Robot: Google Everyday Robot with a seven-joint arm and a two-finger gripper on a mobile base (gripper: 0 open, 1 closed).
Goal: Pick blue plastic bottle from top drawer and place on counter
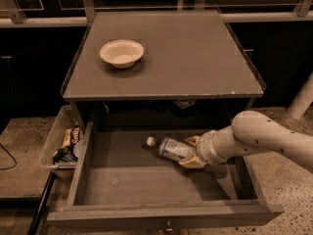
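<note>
Blue plastic bottle (170, 149) lying on its side, centre frame in top drawer (142, 187); gripper (190, 152) from right, fingers (193, 162) clamped on its base.

Arm (266, 136): off-white, a smooth, thick, rounded tube with small dark dots scattered over its shell.
Wrist (211, 148): a narrower off-white cylinder ringed by a dark seam.
Gripper (188, 152): tan-yellow, duller than the arm. It sits inside the top drawer (161, 217), below the front edge of the counter (195, 58), toward its front-right corner.
</note>
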